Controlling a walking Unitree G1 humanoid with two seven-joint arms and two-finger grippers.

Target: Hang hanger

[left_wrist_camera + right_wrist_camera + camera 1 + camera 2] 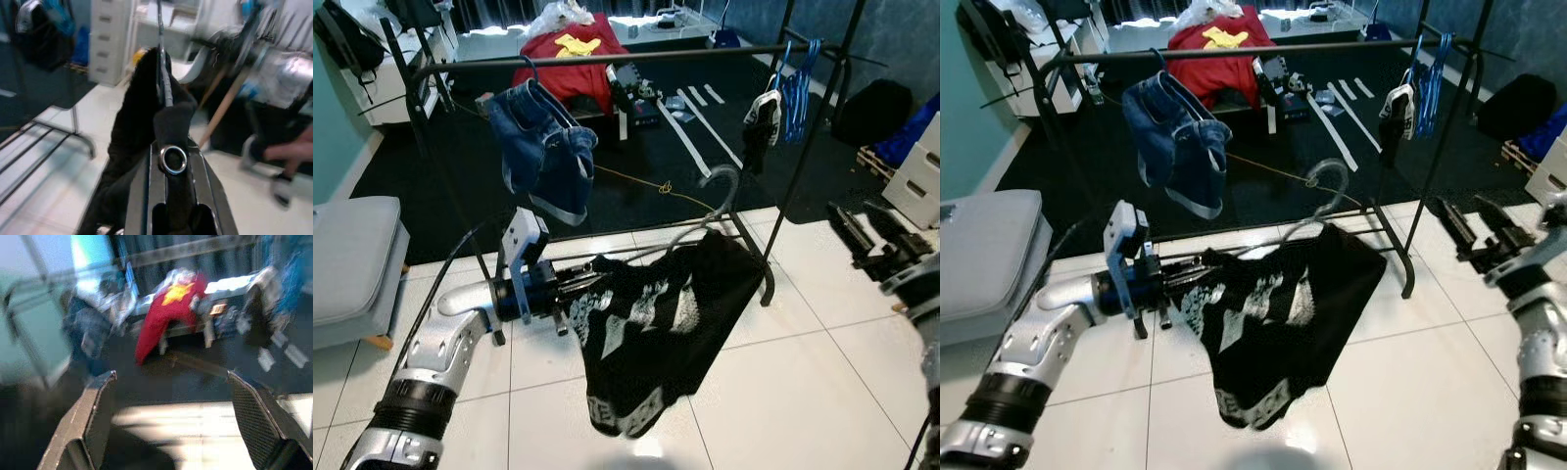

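While my left gripper [576, 286] pinched the hanger [705, 211] by its shoulder, low before the rail [636, 57], the black shirt [651, 333] sagged limply; the right gripper [873, 235] moved wide open.

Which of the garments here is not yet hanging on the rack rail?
The black printed shirt, held on its grey hanger by the left gripper below the rail. The denim shorts already hang there.

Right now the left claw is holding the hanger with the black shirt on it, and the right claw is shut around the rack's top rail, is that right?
Not quite. The left claw does hold the hanger with the black shirt, but the right claw is open and empty, off to the side of the rack's top rail. The left eye view and the right wrist view show it.
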